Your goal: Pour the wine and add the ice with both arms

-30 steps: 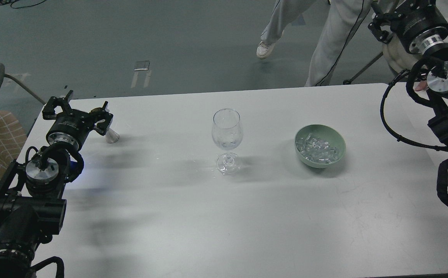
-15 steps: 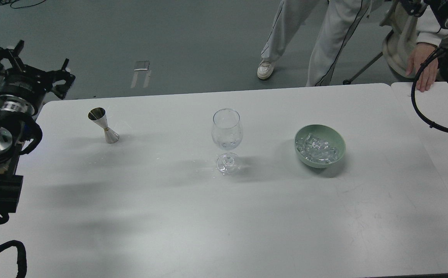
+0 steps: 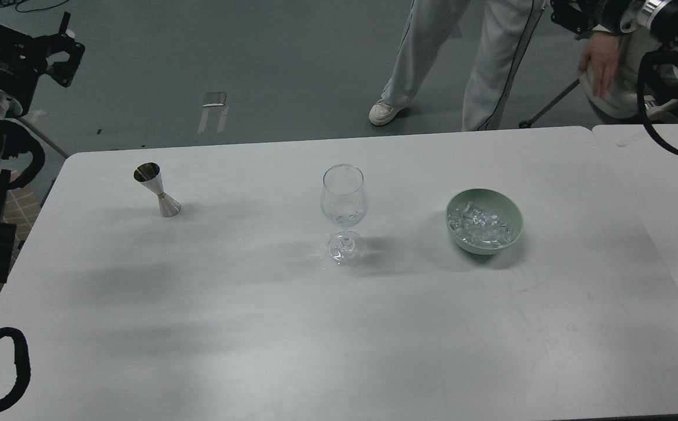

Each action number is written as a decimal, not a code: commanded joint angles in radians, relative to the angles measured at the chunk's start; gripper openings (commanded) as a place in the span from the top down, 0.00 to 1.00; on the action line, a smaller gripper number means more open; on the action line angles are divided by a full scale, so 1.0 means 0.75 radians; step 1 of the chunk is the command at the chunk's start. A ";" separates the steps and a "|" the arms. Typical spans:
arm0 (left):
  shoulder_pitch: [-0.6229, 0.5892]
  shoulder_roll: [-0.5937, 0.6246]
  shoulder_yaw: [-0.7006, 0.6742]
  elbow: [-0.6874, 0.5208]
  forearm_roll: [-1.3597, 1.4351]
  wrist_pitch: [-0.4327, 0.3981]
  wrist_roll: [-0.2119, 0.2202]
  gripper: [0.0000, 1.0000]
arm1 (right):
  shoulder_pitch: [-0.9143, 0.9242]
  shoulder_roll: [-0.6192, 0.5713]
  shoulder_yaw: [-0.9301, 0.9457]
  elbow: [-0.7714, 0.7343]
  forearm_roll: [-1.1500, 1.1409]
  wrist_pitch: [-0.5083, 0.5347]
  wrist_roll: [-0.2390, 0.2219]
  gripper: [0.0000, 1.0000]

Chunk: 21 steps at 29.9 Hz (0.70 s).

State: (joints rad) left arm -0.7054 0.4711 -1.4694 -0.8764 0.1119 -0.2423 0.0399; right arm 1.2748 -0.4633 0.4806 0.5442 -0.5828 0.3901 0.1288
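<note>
A clear stemmed glass (image 3: 344, 202) stands upright at the table's middle; any wine in it is too faint to make out. The ice (image 3: 480, 225) is heaped in a green bowl (image 3: 514, 211) to the glass's right. A steel jigger (image 3: 158, 190) stands at the far left of the table. My left gripper (image 3: 23, 32) is raised off the table's far left corner, open and empty, far from the jigger. My right arm's end (image 3: 573, 13) shows dark and cut off at the top right corner, above the floor behind the table.
The white table (image 3: 315, 327) carries only the jigger, glass and bowl. A person's legs (image 3: 432, 52) and hand (image 3: 599, 58) are behind the far edge. A second table (image 3: 660, 187) adjoins at the right. Checked fabric (image 3: 20, 213) lies left of the table.
Both arms have lifted up and outward, away from the table. The left gripper rose to the top left. The person behind has shifted.
</note>
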 commanded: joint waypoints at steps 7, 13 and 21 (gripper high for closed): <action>0.040 0.041 0.002 0.021 0.041 -0.090 -0.020 0.02 | 0.210 -0.018 -0.603 0.017 -0.392 -0.001 0.118 0.00; 0.069 0.028 0.004 0.035 0.043 -0.174 -0.004 0.02 | 0.249 -0.004 -0.900 0.207 -0.703 -0.005 0.233 0.01; 0.067 0.037 0.084 0.088 0.039 -0.182 -0.004 0.02 | 0.237 -0.049 -0.970 0.364 -0.785 -0.003 0.241 0.02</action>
State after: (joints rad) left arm -0.6548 0.4986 -1.4176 -0.8357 0.1429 -0.3837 0.0382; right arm 1.4475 -0.4903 -0.2142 0.7716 -1.1452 0.3865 0.3086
